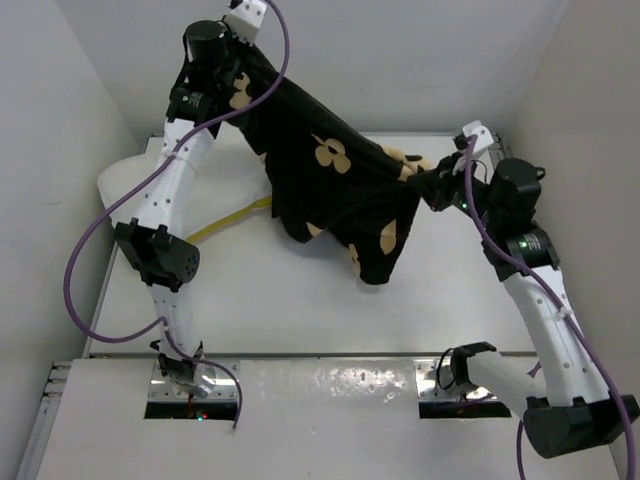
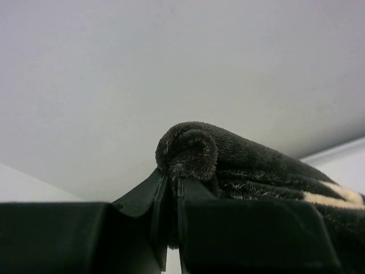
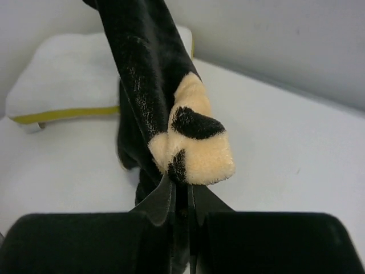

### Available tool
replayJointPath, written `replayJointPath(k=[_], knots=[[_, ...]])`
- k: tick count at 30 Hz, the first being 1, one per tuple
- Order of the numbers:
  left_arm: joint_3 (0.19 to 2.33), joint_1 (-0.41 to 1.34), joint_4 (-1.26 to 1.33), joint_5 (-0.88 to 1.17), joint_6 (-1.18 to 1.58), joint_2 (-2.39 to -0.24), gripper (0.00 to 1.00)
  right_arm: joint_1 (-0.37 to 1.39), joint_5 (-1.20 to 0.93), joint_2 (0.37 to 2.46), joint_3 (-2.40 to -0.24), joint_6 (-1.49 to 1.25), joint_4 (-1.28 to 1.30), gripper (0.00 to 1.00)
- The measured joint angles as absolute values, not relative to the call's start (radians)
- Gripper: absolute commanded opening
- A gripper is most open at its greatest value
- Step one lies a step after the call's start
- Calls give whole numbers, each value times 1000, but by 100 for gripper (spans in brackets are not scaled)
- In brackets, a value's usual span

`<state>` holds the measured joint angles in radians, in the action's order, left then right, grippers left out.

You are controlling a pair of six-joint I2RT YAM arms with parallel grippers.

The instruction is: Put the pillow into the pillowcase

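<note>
white walls box in a white worktop. the black flower-printed pillowcase hangs stretched across the upper middle of the frame, the left end effector clamped on its upper-left corner, the right end effector clamped on its right corner. the white pillow lies at left, partly hidden by the fabric.

No text, label or number is legible anywhere.

Lab robot cell: plain white walls boxing a white table (cabled arms bolted along its near edge).
</note>
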<state>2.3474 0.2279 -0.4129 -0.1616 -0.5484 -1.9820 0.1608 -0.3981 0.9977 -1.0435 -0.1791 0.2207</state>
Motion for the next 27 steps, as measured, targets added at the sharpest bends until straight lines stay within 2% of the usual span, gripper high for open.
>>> replayJointPath(k=[7, 12, 14, 15, 16, 17, 18, 19, 20, 21, 22, 24, 26, 27], knots=[[2336, 294, -157, -186, -540, -2000, 0, 162, -508, 916, -1077, -267, 113, 0], [2346, 428, 18, -172, -550, -2117, 0, 107, -517, 937, -790, -538, -69, 3], [2346, 487, 34, -157, -553, -2191, 3, 22, -447, 992, -712, -631, 3, 27], [2345, 515, 31, -144, -552, -2236, 11, -26, -389, 1025, -702, -667, 82, 49], [2343, 534, 22, -130, -551, -2274, 24, -67, -333, 1051, -702, -689, 149, 64], [2339, 557, -3, -115, -546, -2315, 52, -104, -275, 1071, -704, -697, 202, 77], [2332, 578, -32, -101, -541, -2355, 64, -146, -205, 1088, -713, -695, 268, 89], [2326, 595, -67, -85, -536, -2387, 79, -167, -159, 1098, -725, -692, 315, 93], [2320, 607, -105, -69, -532, -2410, 99, -182, -116, 1110, -748, -677, 363, 97], [2309, 617, -150, -55, -528, -2427, 100, -190, -88, 1122, -771, -663, 396, 99], [2301, 623, -192, -45, -522, -2435, 100, -195, -61, 1136, -803, -643, 426, 97], [2289, 627, -267, -33, -503, -2437, 100, -183, -29, 1156, -860, -594, 442, 86], [2289, 620, -305, -32, -479, -2424, 100, -129, -14, 1158, -888, -516, 417, 39], [2289, 612, -332, -27, -459, -2409, 100, -70, 4, 1156, -890, -477, 388, 11]])
